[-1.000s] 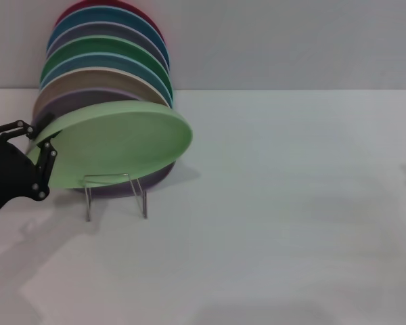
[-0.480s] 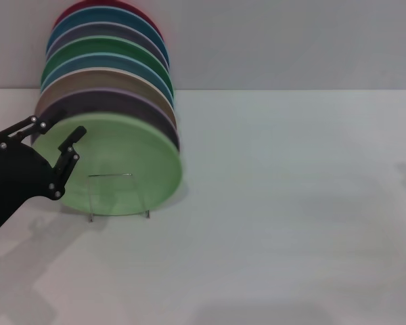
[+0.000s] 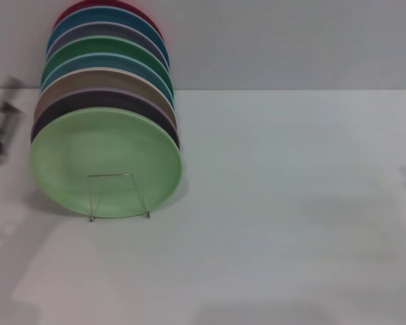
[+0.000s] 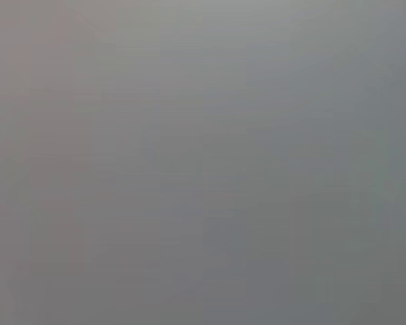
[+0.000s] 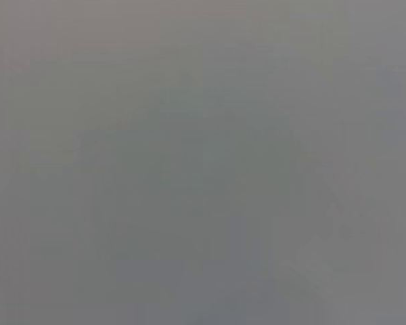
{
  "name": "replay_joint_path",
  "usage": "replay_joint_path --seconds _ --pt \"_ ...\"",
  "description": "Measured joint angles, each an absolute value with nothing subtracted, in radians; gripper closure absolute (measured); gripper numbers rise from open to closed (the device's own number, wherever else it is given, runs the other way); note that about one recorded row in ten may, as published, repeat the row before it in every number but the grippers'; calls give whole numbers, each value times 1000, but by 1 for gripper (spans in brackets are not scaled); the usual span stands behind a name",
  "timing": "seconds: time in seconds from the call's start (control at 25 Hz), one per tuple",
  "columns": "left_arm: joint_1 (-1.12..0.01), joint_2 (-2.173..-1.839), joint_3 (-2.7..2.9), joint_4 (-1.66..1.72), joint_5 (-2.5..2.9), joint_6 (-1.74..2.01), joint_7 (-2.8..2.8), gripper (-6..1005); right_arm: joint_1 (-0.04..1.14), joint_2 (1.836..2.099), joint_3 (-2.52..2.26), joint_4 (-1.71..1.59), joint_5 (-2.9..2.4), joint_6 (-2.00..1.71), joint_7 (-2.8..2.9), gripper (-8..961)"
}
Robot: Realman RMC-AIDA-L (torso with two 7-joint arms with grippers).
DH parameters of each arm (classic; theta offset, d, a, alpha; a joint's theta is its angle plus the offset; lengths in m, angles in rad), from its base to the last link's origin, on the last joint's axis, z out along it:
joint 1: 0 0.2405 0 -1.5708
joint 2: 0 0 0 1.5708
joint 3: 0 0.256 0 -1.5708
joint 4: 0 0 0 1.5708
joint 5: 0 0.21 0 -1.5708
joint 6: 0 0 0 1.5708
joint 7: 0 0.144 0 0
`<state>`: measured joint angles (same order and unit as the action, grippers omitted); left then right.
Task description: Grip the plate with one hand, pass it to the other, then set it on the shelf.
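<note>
One round pale mint-green plastic plate (image 3: 106, 162) stands on edge in your small clear rack (image 3: 118, 196) near the worktop's (image 3: 291, 203) far left corner. Your left gripper (image 3: 0, 128) is a blur at the left edge; its jaws you cannot tell.

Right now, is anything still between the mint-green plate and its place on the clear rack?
Nothing visible: the plate already stands on the shelf, leaning against the other plates. The left gripper is off it.

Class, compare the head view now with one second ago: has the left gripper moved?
Yes. The left gripper has pulled back from the pale green plate, which stands on the clear shelf, and now blurs at the table's left edge.
</note>
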<state>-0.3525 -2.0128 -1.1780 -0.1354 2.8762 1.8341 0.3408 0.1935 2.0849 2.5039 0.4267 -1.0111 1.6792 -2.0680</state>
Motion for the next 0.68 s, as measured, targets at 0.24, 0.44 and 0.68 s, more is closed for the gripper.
replay_joint_path --seconds 0.24,0.44,0.68 --pt "-265 -2063 -1556 -227 2870 1817 13 433 192 2091 2486 306 -939 1686 -2490 329" --pt "-270 -2064 -1637 -158 2870 1706 -110 391 205 2092 2453 241 -879 1655 -2677 315" --pt "-272 -2076 -1666 -134 2868 1597 -114 374 243 2092 2460 194 -823 1609 -2688 301"
